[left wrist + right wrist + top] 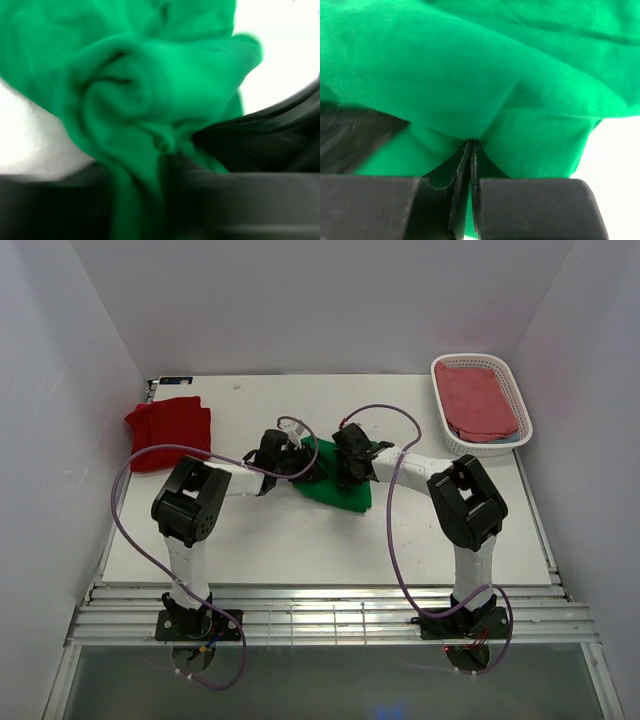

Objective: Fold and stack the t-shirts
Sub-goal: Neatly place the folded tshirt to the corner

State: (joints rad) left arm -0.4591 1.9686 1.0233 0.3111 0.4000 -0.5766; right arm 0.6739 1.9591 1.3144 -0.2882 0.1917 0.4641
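White table [300, 550] carries the work. Right gripper [471, 147] is clamped shut on a fold of the green shirt [345, 492], mid-table. Left gripper [290, 462] sits in bunched cloth; its grip cannot be told. Red shirt [168, 430] lies far left. Recommendation: secure 2 firm holds, keep tension even.

White arms [190, 562], black joints [188, 504], purple cables [388, 540]

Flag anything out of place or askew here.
The green t-shirt is a twisted, crumpled bunch in the middle of the table, pinched in the right gripper. The red t-shirt lies askew, seemingly overhanging the left edge.
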